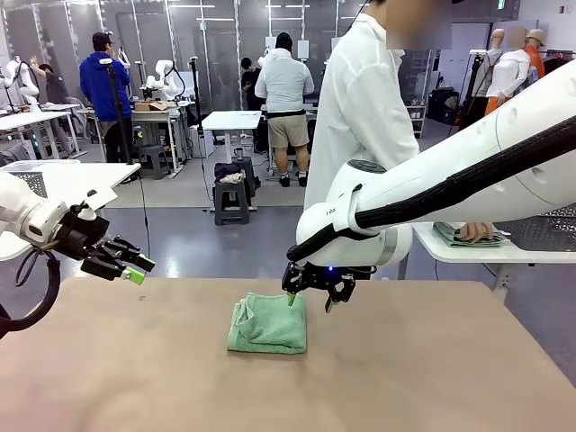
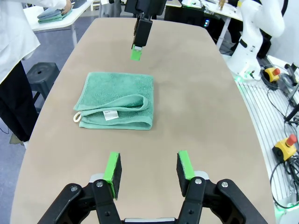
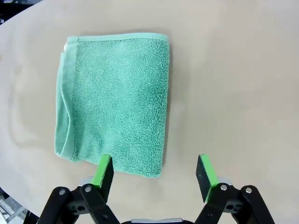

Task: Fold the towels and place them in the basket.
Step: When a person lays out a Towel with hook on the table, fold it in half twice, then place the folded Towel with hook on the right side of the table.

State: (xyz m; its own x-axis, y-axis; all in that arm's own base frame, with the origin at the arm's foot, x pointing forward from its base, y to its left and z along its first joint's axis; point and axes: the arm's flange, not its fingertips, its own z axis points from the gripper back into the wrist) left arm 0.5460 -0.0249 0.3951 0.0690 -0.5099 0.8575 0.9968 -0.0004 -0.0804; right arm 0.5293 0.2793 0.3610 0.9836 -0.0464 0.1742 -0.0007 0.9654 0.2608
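Now my right tool hovers spread over the green towel's far edge.
Long axis runs toward me, I judge; left tool, spread and empty, is well apart.

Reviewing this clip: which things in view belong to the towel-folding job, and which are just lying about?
Job:
- sea-green towel, folded on the table
- right gripper, open over its far edge
- left gripper, open, off to the side
- towel stack under the person's hand

Lying about:
- stool with cloth on it
- red-button boxes on the ribbed metal platform
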